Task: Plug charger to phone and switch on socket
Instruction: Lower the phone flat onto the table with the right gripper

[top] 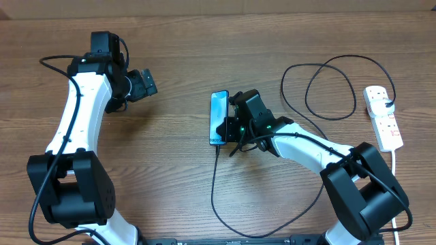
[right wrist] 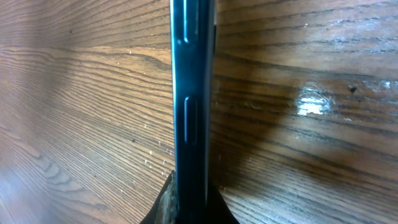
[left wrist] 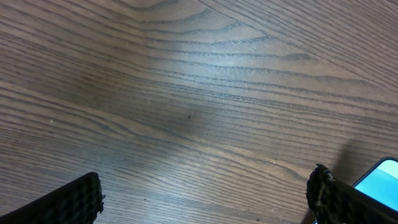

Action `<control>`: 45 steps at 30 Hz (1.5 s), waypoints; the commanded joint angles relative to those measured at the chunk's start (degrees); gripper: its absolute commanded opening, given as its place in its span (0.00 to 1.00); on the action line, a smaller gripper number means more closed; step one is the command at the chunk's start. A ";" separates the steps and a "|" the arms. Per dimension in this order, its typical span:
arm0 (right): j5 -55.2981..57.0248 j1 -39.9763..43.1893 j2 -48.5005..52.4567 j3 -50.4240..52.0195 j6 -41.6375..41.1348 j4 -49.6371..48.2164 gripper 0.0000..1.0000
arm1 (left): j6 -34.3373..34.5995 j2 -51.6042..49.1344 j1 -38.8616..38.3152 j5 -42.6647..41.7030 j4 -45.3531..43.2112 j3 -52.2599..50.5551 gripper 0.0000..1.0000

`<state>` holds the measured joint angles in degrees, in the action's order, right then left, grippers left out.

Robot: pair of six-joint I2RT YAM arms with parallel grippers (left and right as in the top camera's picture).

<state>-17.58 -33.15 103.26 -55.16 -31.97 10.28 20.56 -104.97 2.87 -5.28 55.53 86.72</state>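
well, in the overhead view the phone (top: 219, 117) lay just left of the frame's middle, long axis running up and down, its blue-teal screen lit and a strip of small dark text at its lower end. the right pincer (top: 229, 126) was pressed together on the phone from the phone's right side. in the right wrist view the phone's (right wrist: 189, 93) dark narrow edge, with two long buttons, ran straight up the middle of the frame and disappeared between the fingers (right wrist: 163, 208) at the bottom edge. the phone was not flat on the tabletop (top: 177, 54) but tipped up at a slant.

the charger (top: 212, 187) reached the phone's lower end, dropped toward the bottom of the frame, curved right, passed behind the right arm, and made loose loops in the upper right before it ended at a black plug on the socket (top: 382, 117). whether its tip was seated in the phone could not be told. the socket lay near the right edge, well apart from the phone, its white cord (top: 395, 162) trailing downward.

the left pincer (top: 144, 83) hung in the upper left, spread wide and holding nothing. in its wrist view the two fingertips (left wrist: 78, 200) stood far apart over bare wood, with a lit corner of the phone (left wrist: 382, 180) at the lower right.
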 commanded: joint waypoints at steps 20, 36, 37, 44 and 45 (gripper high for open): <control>2.62 -0.59 1.33 -0.70 0.74 -0.70 0.20 | -1.29 0.04 -0.28 0.87 -0.07 0.44 1.00; 5.18 -0.59 1.33 -0.70 0.72 -1.20 0.50 | -1.29 0.04 -0.28 0.87 -0.07 0.44 1.00; 5.18 -0.59 1.33 -0.70 0.72 -1.22 0.50 | -1.29 0.04 -0.28 0.87 -0.07 0.44 1.00; 5.60 -0.59 1.33 -0.70 0.72 -1.27 0.54 | -1.29 0.04 -0.28 0.87 -0.07 0.44 1.00; 5.62 -0.59 1.33 -0.70 0.72 -1.27 0.54 | -1.29 0.04 -0.28 0.87 -0.07 0.44 1.00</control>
<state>-12.62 -33.43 103.90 -55.16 -31.48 9.47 20.56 -104.97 2.87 -5.28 55.53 86.72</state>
